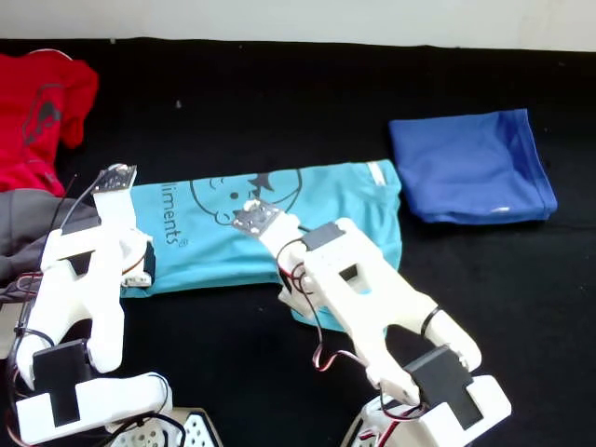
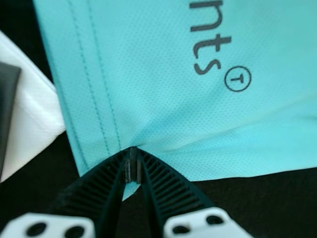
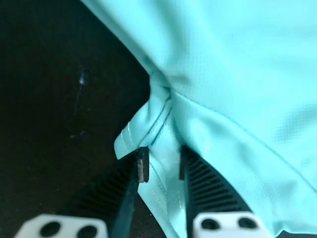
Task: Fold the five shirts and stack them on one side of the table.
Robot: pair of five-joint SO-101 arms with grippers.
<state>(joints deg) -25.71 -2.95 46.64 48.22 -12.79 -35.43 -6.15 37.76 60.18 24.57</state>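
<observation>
Clamping the hem of the teal shirt [image 1: 209,250]: left pincer [image 2: 132,167] firmly, right pincer [image 3: 161,166] not yet.

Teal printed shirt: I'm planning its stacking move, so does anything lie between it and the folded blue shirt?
Nothing visible does. The teal printed shirt lies spread on the black table, its right edge close beside the folded blue shirt. The left gripper grips its near edge; the right gripper is still part open around it.
</observation>
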